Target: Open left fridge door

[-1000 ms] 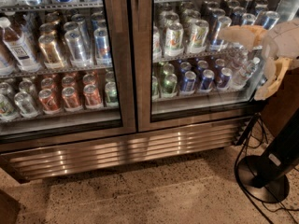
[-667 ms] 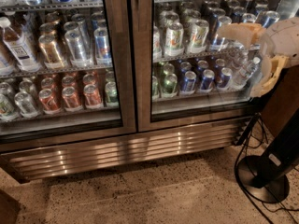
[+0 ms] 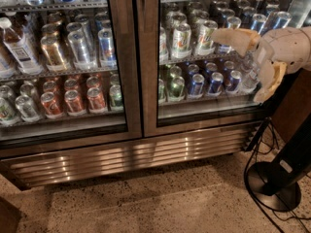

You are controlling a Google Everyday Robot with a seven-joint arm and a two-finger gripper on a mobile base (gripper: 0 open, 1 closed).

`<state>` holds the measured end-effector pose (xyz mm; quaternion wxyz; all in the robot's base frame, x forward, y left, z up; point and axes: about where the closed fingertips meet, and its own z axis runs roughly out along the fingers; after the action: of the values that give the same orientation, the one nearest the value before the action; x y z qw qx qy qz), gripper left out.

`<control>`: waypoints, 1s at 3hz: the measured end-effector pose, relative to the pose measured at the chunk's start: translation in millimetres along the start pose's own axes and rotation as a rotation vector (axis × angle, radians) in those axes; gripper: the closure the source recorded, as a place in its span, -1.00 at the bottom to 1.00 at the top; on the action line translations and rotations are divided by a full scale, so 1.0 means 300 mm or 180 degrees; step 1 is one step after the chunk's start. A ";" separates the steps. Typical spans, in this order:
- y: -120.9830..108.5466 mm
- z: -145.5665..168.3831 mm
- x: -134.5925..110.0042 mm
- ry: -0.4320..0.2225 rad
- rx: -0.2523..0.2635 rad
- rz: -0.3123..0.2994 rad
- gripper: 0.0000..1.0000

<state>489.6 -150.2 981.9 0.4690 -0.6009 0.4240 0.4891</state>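
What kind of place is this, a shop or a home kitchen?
Probably a shop or office pantry: a wide, glass-fronted steel fridge, shelves packed with drink cans, and a speckled hard floor. The robot's gripper hangs open before the right door.

Speckled tan stone-look floor [image 3: 146, 203] fills the frame from 4 to 8 o'clock. Wide two-door stainless-steel fridge [image 3: 131, 157] stands directly on it, ribbed steel base grille meeting the floor along the middle band, light streaks on the ribs. At 4 o'clock a black round disc base [image 3: 273, 184] sits flat on the floor, a black slanted pole [image 3: 300, 147] rising from it. Thin black cables [image 3: 251, 152] loop on the floor beside and around the disc, some trailing toward 5 o'clock. Dark brown object corner [image 3: 7, 220] at 8 o'clock, identity unclear. Cream end effector [image 3: 237, 66] is off the floor at 2 o'clock, fingers spread, in front of the fridge's right glass.
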 end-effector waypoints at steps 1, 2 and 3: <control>0.048 0.032 -0.053 -0.0312 -0.0173 -0.0146 -1.00; 0.005 0.038 -0.051 -0.0265 -0.0047 -0.0123 -1.00; 0.025 0.044 -0.068 0.0149 0.0384 -0.0315 -1.00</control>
<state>476.4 -137.7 999.8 0.5179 -0.6030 0.4333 0.4247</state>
